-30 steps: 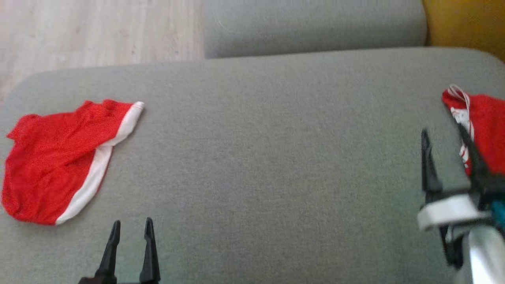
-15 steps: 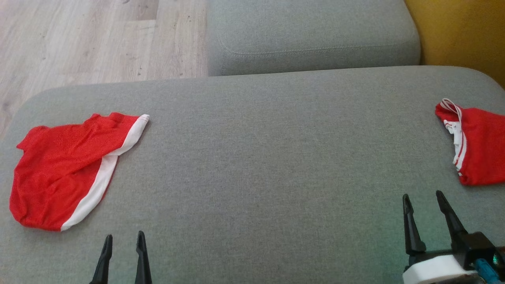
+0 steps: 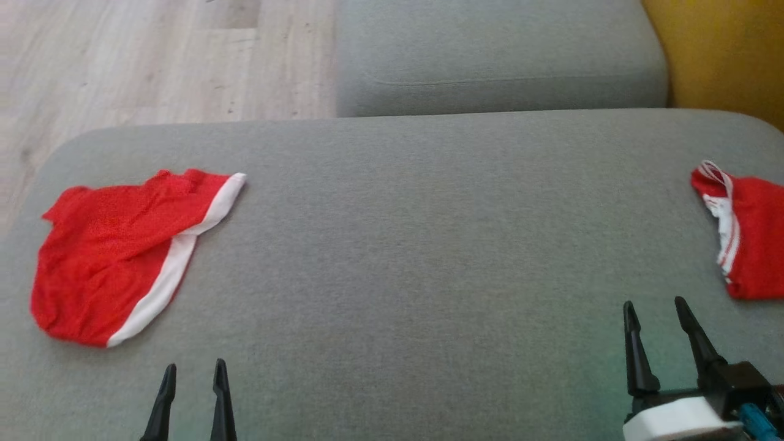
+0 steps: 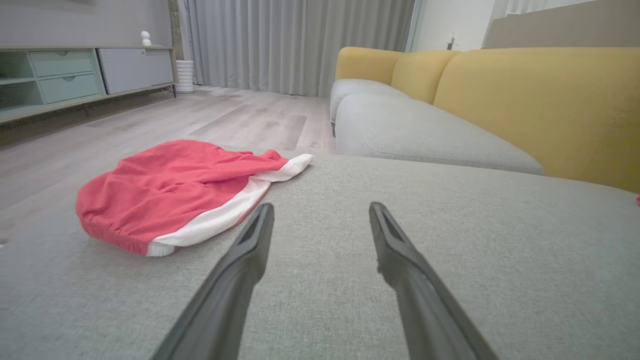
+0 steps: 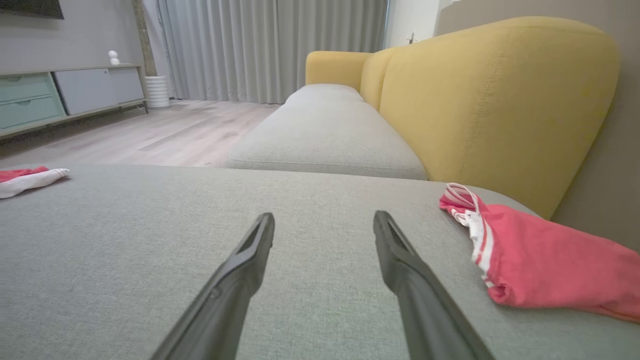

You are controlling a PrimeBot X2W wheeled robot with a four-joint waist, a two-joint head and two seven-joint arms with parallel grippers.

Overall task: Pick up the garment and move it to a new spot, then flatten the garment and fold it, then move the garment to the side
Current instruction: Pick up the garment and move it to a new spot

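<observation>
A crumpled red garment with a white band (image 3: 119, 251) lies at the left of the grey cushion (image 3: 429, 245); the left wrist view shows it (image 4: 175, 192) ahead and to the left. A folded red garment with white stripes (image 3: 750, 236) rests at the cushion's right edge, and shows (image 5: 540, 260) to the right in the right wrist view. My left gripper (image 3: 193, 370) hovers open near the front edge, below and right of the crumpled garment. My right gripper (image 3: 655, 306) is open too, left of the folded garment. Neither holds anything.
A second grey seat cushion (image 3: 499, 55) lies beyond, with a yellow sofa back (image 3: 723, 55) at the right. Wooden floor (image 3: 141, 55) lies off the far left edge. A low sideboard (image 4: 75, 75) stands across the room.
My right gripper has drawn back from the folded garment toward the front edge. The head camera has shifted, so the whole scene sits differently.
</observation>
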